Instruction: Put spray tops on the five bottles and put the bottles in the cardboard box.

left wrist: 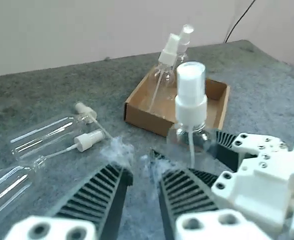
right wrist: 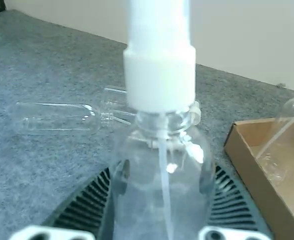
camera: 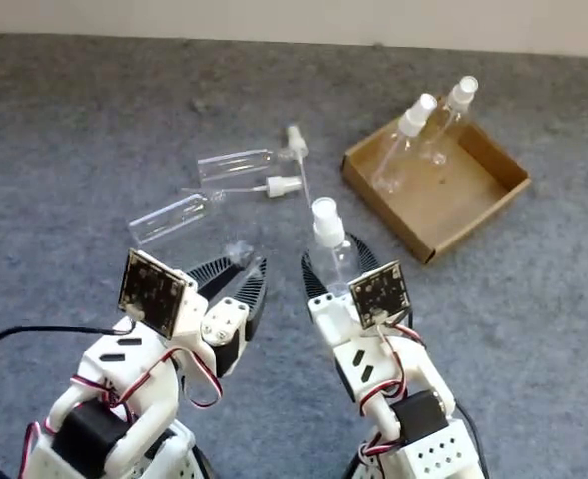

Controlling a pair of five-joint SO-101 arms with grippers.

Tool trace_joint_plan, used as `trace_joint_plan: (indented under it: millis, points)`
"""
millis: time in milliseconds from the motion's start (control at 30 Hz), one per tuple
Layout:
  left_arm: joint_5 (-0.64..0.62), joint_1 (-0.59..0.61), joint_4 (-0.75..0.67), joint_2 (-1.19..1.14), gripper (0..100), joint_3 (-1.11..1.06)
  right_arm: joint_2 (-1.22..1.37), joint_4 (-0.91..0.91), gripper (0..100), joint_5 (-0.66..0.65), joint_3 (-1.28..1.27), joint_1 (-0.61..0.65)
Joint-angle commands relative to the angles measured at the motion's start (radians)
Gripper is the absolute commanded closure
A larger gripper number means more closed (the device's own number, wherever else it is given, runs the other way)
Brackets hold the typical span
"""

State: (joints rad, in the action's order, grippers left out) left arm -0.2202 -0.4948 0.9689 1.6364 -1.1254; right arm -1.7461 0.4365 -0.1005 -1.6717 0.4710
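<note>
An upright clear bottle (right wrist: 159, 167) is held between the closed fingers of the right hand (camera: 335, 263), low over the grey tabletop (camera: 94, 120). A white spray top (camera: 325, 222) is seated on this bottle's neck, and its thin tube can be seen running down inside the glass-clear body. The left hand (camera: 246, 267) is placed just beside it, low over the tabletop, with its ribbed black fingers (left wrist: 104, 192) parted by a narrow gap. Nothing is seen to be gripped between them. A small, clear, blurred thing (left wrist: 118, 150) is seen at their tips, but what it is cannot be told. The cardboard box (camera: 458, 200) is set on the tabletop beyond the right hand. Two capped bottles (camera: 398, 152) stand upright in it side by side, with their white tops pointing upwards. Farther out from the left hand, two uncapped bottles are laid on their sides on the tabletop, one (camera: 234, 163) farther away and the other (camera: 174, 218) nearer the arms. Two loose spray tops are found near the open necks of these bottles. One (camera: 296, 141) is laid with its tube running back towards the arms, and the other (camera: 284, 186) just beside the nearer bottle's neck. Both loose tops are kept well apart from the box.
</note>
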Motion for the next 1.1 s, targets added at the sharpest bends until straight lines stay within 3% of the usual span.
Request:
trace_joint_plan:
  millis: [0, 167, 300, 500, 667, 867, 1067]
  points:
    - [0.015, 0.073, -0.063, 0.145, 99, -0.173, -0.015, -0.007, 83.9, 0.006, -0.154, -0.056]
    - [0.008, 0.093, -0.180, 0.197, 99, -0.352, -0.015, -0.074, 83.9, 0.009, -0.105, -0.131]
    - [0.006, 0.035, -0.204, 0.189, 99, -0.380, -0.015, -0.150, 83.9, 0.012, -0.097, -0.140]
    - [0.006, -0.062, -0.206, 0.189, 99, -0.432, -0.015, -0.308, 83.9, 0.155, -0.097, -0.139]
    - [0.006, -0.067, -0.236, 0.189, 99, -0.475, -0.015, -0.318, 83.9, 0.157, -0.097, -0.036]
    - [0.006, -0.111, -0.443, 0.185, 99, -0.568, -0.015, -0.325, 83.9, 0.157, -0.096, 0.096]
    - [0.006, -0.209, -0.425, 0.186, 99, -0.567, -0.015, -0.320, 83.9, 0.163, -0.018, 0.105]
